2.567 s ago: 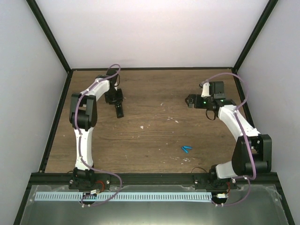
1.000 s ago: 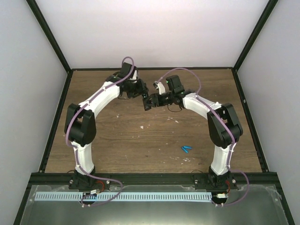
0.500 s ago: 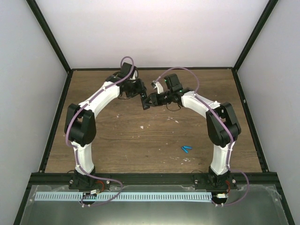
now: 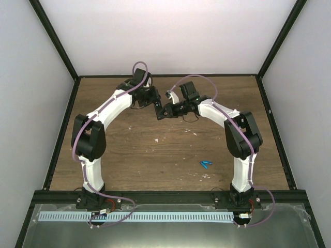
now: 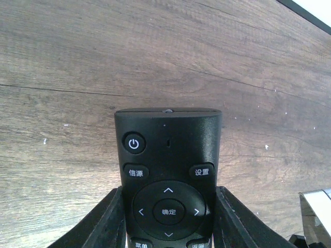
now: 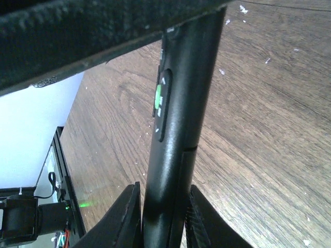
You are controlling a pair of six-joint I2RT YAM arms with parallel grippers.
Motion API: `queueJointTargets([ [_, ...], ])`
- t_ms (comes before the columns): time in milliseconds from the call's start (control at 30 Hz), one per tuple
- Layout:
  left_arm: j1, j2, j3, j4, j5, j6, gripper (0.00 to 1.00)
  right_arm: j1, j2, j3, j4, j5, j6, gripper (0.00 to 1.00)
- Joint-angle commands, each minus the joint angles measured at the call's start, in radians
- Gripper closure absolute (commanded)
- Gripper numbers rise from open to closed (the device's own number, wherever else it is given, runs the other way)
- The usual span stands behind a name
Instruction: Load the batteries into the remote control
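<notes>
The remote control is held up off the desk near its far middle, where the two arms meet. The left tool pinches it, one finger pressed to each long edge level with the round direction pad, with the button face turned to that wrist's camera and the power button at the upper left. The right tool is closed on the same remote control lower down, its fingers lying against both sides of the slim black body, which is seen edge-on there with a green-lit button on its side. The batteries, two small blue cylinders meeting at one end in a narrow V, lie on the desk towards the right arm's base, well apart from the remote control.
</notes>
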Motion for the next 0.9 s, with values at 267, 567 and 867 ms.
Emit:
queueJointTargets([
  [267, -0.008, -0.022, 0.035, 0.005, -0.040, 0.022, 1.00, 0.009, 0.039, 0.097, -0.049, -0.041, -0.003, 0.94],
  [567, -0.008, -0.021, 0.019, 0.032, -0.005, 0.024, 0.72, 0.009, 0.032, 0.110, -0.040, 0.008, 0.001, 0.99],
  [867, 0.062, -0.112, -0.063, 0.080, 0.027, -0.086, 0.19, 0.009, -0.019, 0.106, -0.120, 0.253, -0.091, 0.99],
])
